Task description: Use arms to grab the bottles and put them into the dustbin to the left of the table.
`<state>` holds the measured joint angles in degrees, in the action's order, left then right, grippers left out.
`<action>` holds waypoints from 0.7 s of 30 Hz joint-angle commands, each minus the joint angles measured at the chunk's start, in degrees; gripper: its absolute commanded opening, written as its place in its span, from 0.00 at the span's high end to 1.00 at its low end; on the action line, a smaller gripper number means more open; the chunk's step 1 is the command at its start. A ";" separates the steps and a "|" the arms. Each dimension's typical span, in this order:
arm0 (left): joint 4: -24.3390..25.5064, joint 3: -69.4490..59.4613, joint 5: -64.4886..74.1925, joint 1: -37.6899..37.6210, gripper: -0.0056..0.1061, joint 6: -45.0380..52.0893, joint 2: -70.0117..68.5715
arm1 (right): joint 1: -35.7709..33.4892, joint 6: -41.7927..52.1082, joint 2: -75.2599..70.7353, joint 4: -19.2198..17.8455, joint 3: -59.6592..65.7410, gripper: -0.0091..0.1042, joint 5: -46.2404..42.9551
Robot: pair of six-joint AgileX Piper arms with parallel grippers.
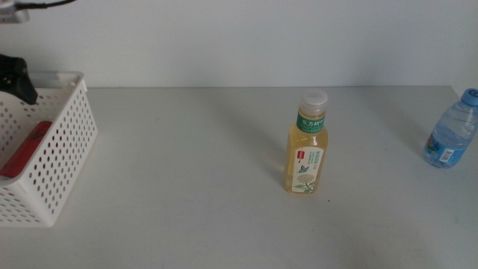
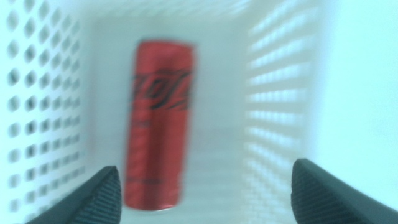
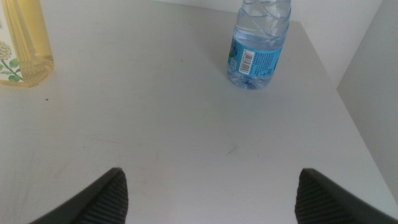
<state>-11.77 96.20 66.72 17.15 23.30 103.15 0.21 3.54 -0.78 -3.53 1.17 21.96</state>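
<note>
Dustbin first: the white perforated plastic basket (image 1: 52, 161) sits at the table's far left in the middle view, with the left gripper (image 1: 16, 78) hanging over its rim. Only a red strip shows through its open top there, while the left wrist view shows the whole slim red soda can (image 2: 157, 121) lying on its side on the basket floor, between that gripper's wide-open, empty jaws. Near the middle of the plain light-grey tabletop (image 1: 187, 164) stands the yellow tea bottle (image 1: 306, 149), upright, green-labelled, white-capped. At the right edge the small clear blue-capped water bottle (image 1: 451, 131) stands upright. The right gripper (image 3: 208, 196), seen only in its own wrist view, is spread open above bare table near both bottles.
</note>
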 commanded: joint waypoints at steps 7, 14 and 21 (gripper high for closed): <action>-8.76 -9.94 -8.44 -10.64 0.11 1.76 -20.27 | 0.36 0.72 -1.20 -0.72 -0.12 0.17 -3.53; -8.70 -19.60 -11.74 -19.76 0.11 1.84 -33.81 | 0.36 0.72 -1.20 -0.72 -0.12 0.17 -3.53; -1.98 -33.96 -25.67 -33.02 0.11 -4.49 -46.38 | 0.36 0.72 -1.20 -0.72 -0.12 0.17 -3.53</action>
<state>-15.32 63.91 48.26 -13.05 22.28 60.09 0.21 3.54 -0.78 -3.53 1.17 21.96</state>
